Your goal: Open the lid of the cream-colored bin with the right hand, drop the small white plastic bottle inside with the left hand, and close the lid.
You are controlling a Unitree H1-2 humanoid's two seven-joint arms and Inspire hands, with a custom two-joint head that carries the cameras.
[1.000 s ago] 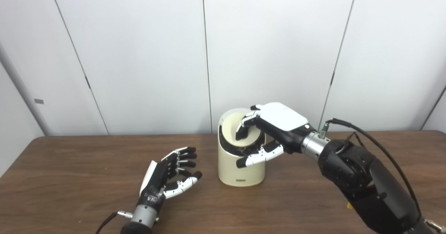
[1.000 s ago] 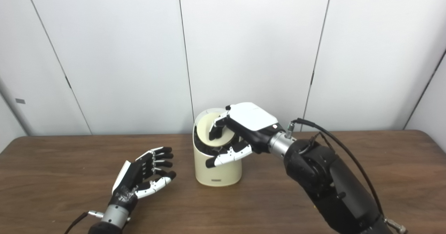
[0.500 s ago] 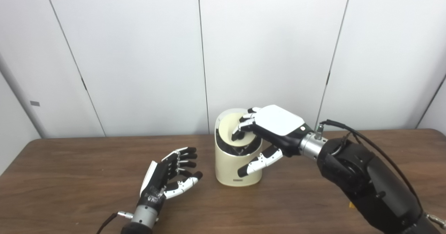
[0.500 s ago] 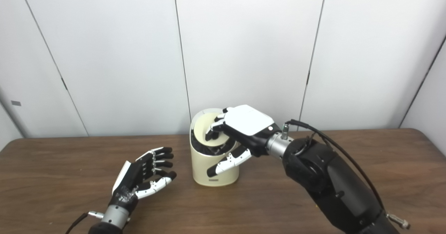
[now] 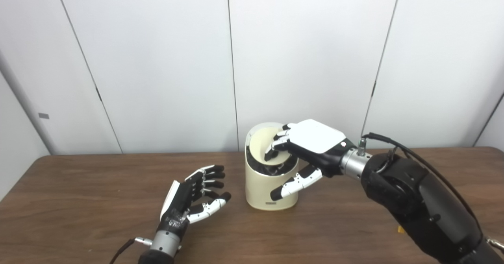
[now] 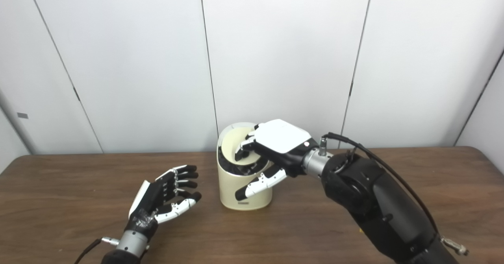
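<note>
The cream-colored bin stands upright at the middle of the table. Its round lid is tilted, with a dark gap showing along its front edge. My right hand reaches over the bin from the right. Its curled fingers rest on the lid, and the thumb sticks out in front of the bin wall, gripping nothing. My left hand hovers low over the table left of the bin, palm toward it, fingers spread, empty. No white plastic bottle shows in either view.
The brown wooden table runs across the whole width, with white wall panels behind it. A cable loops over my right forearm. A small yellow scrap lies on the table beside that arm.
The right hand's fingers and thumb have sunk a little and the lid lies slightly flatter. The picture wobbled sideways, so the camera moved. The left hand has stayed put.
</note>
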